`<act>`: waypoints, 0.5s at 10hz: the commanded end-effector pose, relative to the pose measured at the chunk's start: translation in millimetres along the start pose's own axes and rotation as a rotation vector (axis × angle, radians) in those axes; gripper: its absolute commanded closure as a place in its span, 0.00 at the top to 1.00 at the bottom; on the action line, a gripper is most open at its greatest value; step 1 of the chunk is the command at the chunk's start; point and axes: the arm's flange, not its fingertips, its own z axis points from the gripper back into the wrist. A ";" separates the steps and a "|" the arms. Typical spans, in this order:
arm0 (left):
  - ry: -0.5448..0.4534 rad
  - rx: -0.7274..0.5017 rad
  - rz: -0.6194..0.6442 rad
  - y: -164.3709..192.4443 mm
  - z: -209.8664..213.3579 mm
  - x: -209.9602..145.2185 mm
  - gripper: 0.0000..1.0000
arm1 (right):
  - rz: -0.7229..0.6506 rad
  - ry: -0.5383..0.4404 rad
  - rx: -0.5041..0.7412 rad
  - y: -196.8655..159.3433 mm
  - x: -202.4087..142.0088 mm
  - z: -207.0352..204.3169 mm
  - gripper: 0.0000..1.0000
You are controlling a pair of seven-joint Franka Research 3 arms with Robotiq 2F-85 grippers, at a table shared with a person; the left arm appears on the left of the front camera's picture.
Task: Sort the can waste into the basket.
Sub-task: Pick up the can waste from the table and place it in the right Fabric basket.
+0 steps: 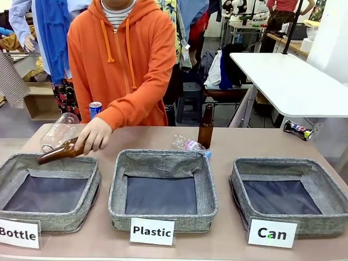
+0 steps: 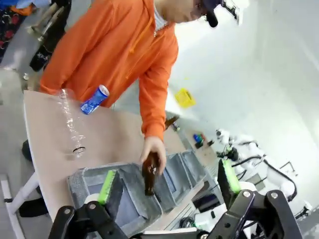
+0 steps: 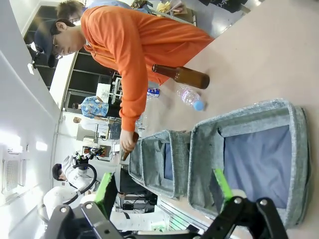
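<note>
An upright blue can (image 1: 95,109) stands at the table's far left edge, beside the person's arm; the left wrist view shows this blue can (image 2: 94,99) too. A crushed dark can (image 1: 298,129) with red and white print lies at the far right corner. The grey basket (image 1: 283,163) behind the "Can" card is at the front right, with nothing in it. My left gripper (image 2: 168,181) hangs open high above the table, holding nothing. My right gripper (image 3: 163,186) is open off to the near side of the Can basket (image 3: 249,112).
The person's hand (image 1: 93,135) holds a brown bottle (image 1: 60,151) over the "Bottle" basket (image 1: 32,162). The "Plastic" basket (image 1: 163,157) sits mid-table. Behind it are an upright brown bottle (image 1: 205,126) and a lying clear bottle (image 1: 187,144). Another clear bottle (image 1: 58,130) lies far left.
</note>
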 end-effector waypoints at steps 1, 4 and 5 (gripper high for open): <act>-0.026 -0.095 -0.001 22.5 15.2 -3.0 1.00 | 0.014 -0.010 0.021 2.0 3.6 0.2 1.00; -0.024 -0.108 0.032 41.5 12.6 -21.3 1.00 | 0.014 -0.010 0.021 2.0 3.6 0.2 1.00; -0.019 -0.102 0.039 42.5 9.1 -20.7 1.00 | 0.014 -0.010 0.021 2.0 3.6 0.2 1.00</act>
